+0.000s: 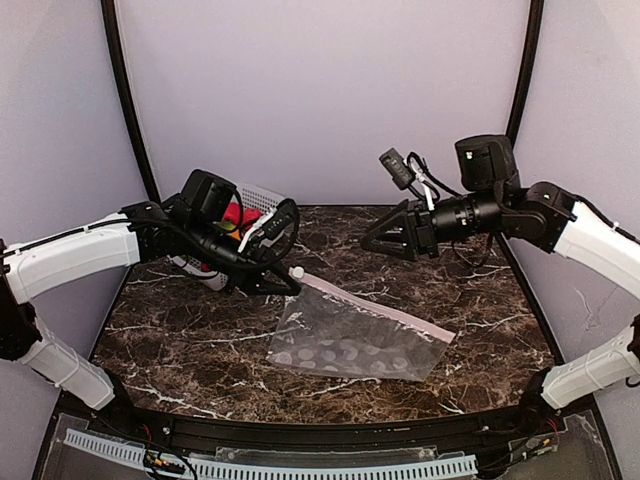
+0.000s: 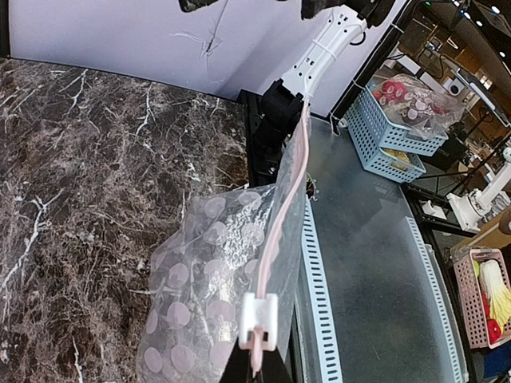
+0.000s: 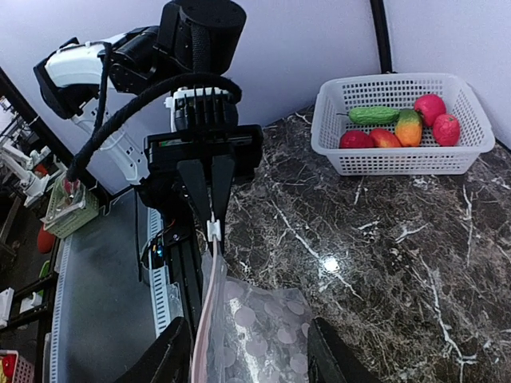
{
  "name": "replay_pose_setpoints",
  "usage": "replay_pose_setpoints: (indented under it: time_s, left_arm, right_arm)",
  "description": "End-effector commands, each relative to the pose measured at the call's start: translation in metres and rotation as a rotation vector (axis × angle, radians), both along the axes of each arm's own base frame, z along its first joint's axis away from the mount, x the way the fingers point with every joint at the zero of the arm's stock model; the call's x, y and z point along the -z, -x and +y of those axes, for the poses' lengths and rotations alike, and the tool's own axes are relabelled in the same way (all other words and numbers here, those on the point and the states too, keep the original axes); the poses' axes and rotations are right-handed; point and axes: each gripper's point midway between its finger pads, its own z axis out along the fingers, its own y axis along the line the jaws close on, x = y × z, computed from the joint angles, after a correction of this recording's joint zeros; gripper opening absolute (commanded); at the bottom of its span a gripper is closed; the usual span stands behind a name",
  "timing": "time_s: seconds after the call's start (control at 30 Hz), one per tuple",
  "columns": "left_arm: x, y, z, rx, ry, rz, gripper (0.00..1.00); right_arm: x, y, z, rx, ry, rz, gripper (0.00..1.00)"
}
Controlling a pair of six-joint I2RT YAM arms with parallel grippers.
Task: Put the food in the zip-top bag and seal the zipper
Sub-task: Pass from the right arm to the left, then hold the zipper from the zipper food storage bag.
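Note:
The zip-top bag (image 1: pixel 345 340) hangs in the air over mid-table, clear with white dots, and appears empty. Its pink zipper (image 1: pixel 375 305) runs along the far edge. My left gripper (image 1: pixel 290 278) is shut on the zipper's left end, just behind the white slider (image 2: pixel 258 321), and lifts that corner. The bag (image 2: pixel 200 295) hangs from the strip (image 2: pixel 287 199). My right gripper (image 1: pixel 368 243) hovers open above the table behind the bag, with its fingers (image 3: pixel 168 359) spread and nothing between them. The food (image 3: pixel 374 115) sits in the white basket (image 3: pixel 399 163): a green cucumber, red round pieces (image 3: pixel 429 106) and an orange-yellow-green piece (image 3: pixel 407 128).
The basket (image 1: pixel 268 195) stands at the back left, partly hidden behind my left arm. A white slotted rail (image 1: pixel 300 465) runs along the near edge. Off the table are a blue basket (image 2: pixel 395 128) and a pink one (image 2: pixel 487 295). Grey walls enclose the back and sides.

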Motion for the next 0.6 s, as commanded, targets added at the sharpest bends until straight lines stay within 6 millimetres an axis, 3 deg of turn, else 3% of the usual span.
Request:
replay_pose_setpoints:
  time_s: [0.0, 0.2, 0.37, 0.57]
  left_arm:
    - [-0.011, 0.006, 0.005, 0.009, 0.049, -0.034, 0.01]
    - [-0.013, 0.006, 0.006, -0.002, 0.064, -0.042, 0.01]
    - [-0.012, 0.005, 0.007, -0.007, 0.058, -0.046, 0.01]
    - [-0.014, 0.006, 0.008, -0.008, 0.061, -0.051, 0.01]
  right_arm:
    - [-0.017, 0.013, 0.026, -0.124, -0.080, -0.019, 0.48]
    - [0.001, 0.015, 0.060, -0.169, -0.062, 0.000, 0.43]
    - [0.002, 0.027, 0.079, -0.224, -0.097, 0.018, 0.38]
    - [0.014, 0.027, 0.097, -0.232, -0.090, 0.035, 0.31]
